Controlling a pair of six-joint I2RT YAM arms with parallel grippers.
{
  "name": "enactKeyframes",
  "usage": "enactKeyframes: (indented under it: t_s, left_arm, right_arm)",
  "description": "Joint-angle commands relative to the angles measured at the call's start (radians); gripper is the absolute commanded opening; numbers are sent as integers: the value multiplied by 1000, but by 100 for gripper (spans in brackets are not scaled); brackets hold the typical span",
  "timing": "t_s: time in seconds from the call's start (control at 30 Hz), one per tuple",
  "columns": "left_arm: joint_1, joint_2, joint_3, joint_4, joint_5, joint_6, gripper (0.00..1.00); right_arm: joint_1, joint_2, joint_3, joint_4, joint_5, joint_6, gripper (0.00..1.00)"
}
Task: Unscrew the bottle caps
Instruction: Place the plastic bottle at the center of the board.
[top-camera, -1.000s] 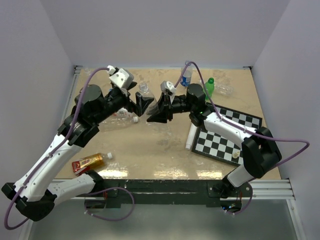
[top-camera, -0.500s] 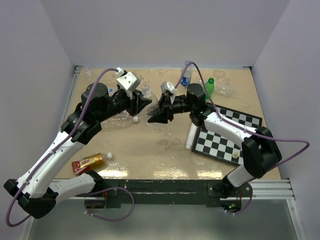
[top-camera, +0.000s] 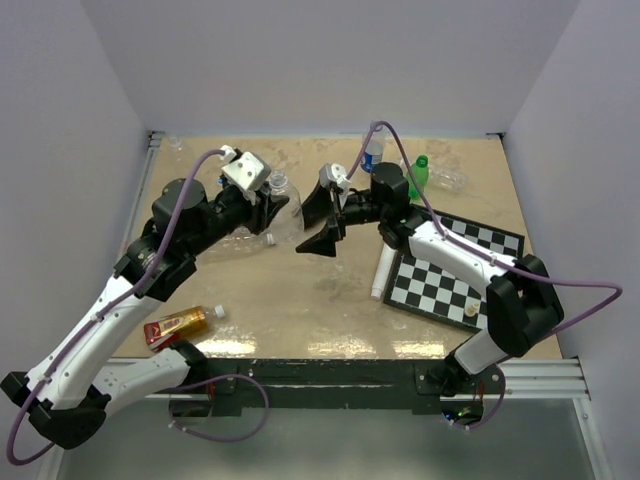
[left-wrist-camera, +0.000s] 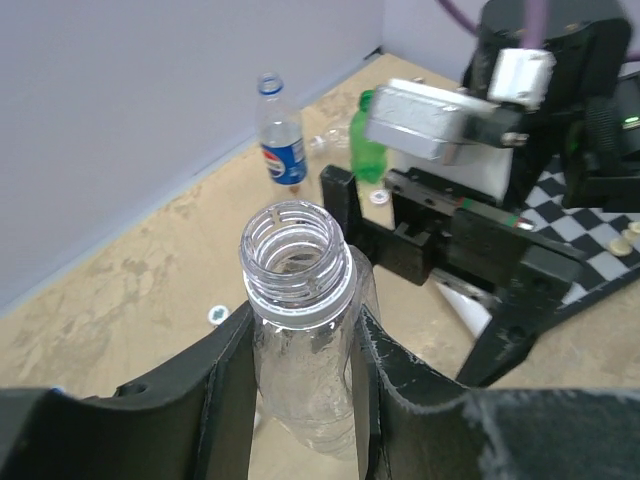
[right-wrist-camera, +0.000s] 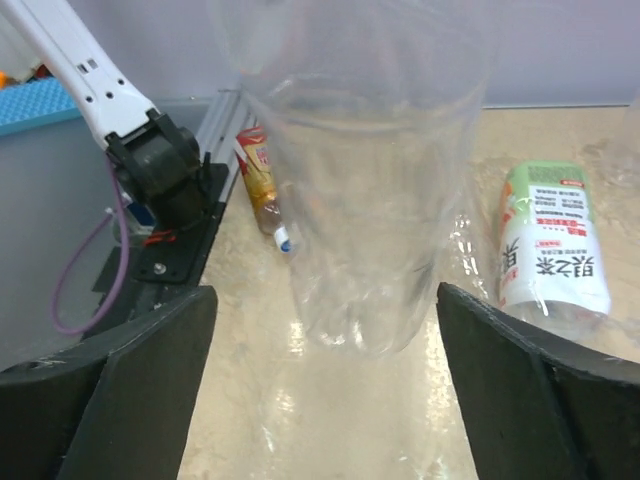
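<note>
Clock: read from the top view, 12 at the far wall.
Left claw (top-camera: 278, 208): pinching the held bottle (top-camera: 284, 186) on its body just under the neck, one black finger pressed to each side.
Held bottle: clear, tilted up off the table near mid-table, toward 11 o'clock. Its mouth was open, with bare threads and the ring showing in the left wrist view.
Right claw (top-camera: 312, 222): spread wide, just beside the held bottle at its 3 o'clock. Its fingers (right-wrist-camera: 110, 390) sat in the two lower corners of the right wrist view with the clear bottle framed between them. Whether the tips reached the bottle could not be told.
Pepsi bottle (top-camera: 373, 152): upright at 12 to 1 o'clock, near the far wall, with its blue cap (left-wrist-camera: 268, 84) on.
Green bottle (top-camera: 418, 176): just at 4 o'clock of the Pepsi bottle.
Amber bottle (top-camera: 180, 323): lying on its side at 8 o'clock, near the left arm, with its white cap (top-camera: 219, 311) on and pointing to 2 o'clock.
Labelled bottle (right-wrist-camera: 550, 240): clear with a green-and-white label, lying flat at 8 o'clock of the held bottle, partly under the left arm.
Loose cap (left-wrist-camera: 217, 314): a small round piece lying on the table beyond the held bottle, probably a cap.
Chessboard (top-camera: 455, 270): flat at 4 o'clock.
White tube (top-camera: 383, 272): lying along the chessboard's 9 o'clock edge.
</note>
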Motion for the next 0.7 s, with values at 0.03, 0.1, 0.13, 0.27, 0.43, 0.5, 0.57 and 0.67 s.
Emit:
enactKeyframes:
  t_s: [0.03, 0.1, 0.13, 0.27, 0.43, 0.5, 0.57, 0.67]
  left_arm:
    - [14, -1, -51, 66, -244, 97, 0]
    - [20, 13, -73, 106, -287, 120, 0]
    - [26, 21, -86, 137, -302, 130, 0]
    - [67, 83, -126, 319, -321, 165, 0]
    - [145, 258, -151, 595, -287, 203, 0]
    - [185, 344, -154, 701, -262, 222, 0]
    - [240, 428, -154, 808, -186, 205, 0]
    - [299, 542, -154, 948, -83, 156, 0]
  right_arm:
    - [-47, -71, 76, -138, 76, -164, 98]
    - [-87, -86, 73, -137, 85, -165, 98]
    - [-107, -94, 67, -134, 84, -165, 98]
    - [-138, -128, 53, -134, 84, -188, 98]
    - [-138, -134, 43, -137, 65, -216, 98]
    - [-138, -135, 38, -137, 50, -222, 98]
    - [-137, -135, 37, -138, 38, -230, 98]
    - [-137, -135, 35, -146, 30, -242, 98]
